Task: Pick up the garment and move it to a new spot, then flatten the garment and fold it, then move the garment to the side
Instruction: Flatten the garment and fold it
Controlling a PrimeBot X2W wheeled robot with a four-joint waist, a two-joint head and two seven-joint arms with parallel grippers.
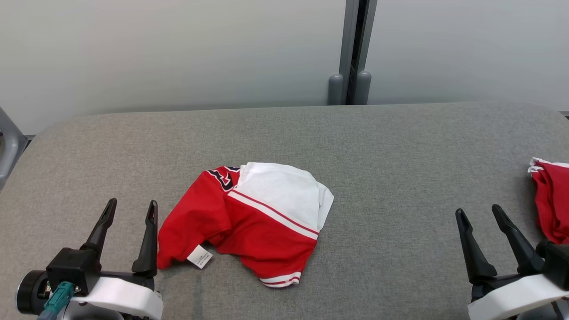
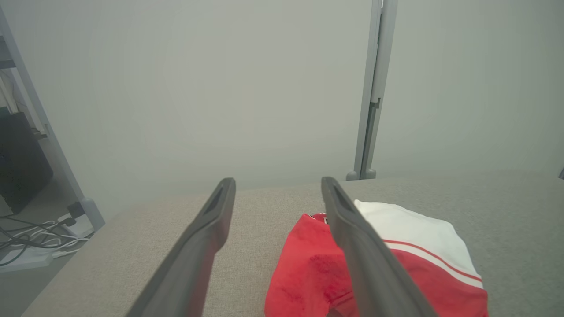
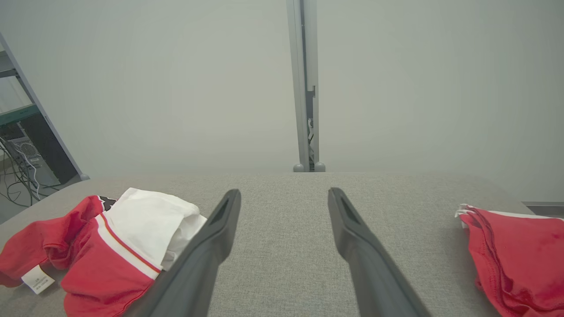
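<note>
Both jaws spread, garment (image 1: 249,222) crumpled on table (image 1: 378,146)

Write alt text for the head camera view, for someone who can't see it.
A crumpled red and white garment lies on a grey table, between the open, empty left gripper and right gripper. A second red garment sits at the table's right edge.

Two garments (image 1: 249,222) (image 1: 551,204), two pairs of jaws, one table (image 1: 391,146).
</note>
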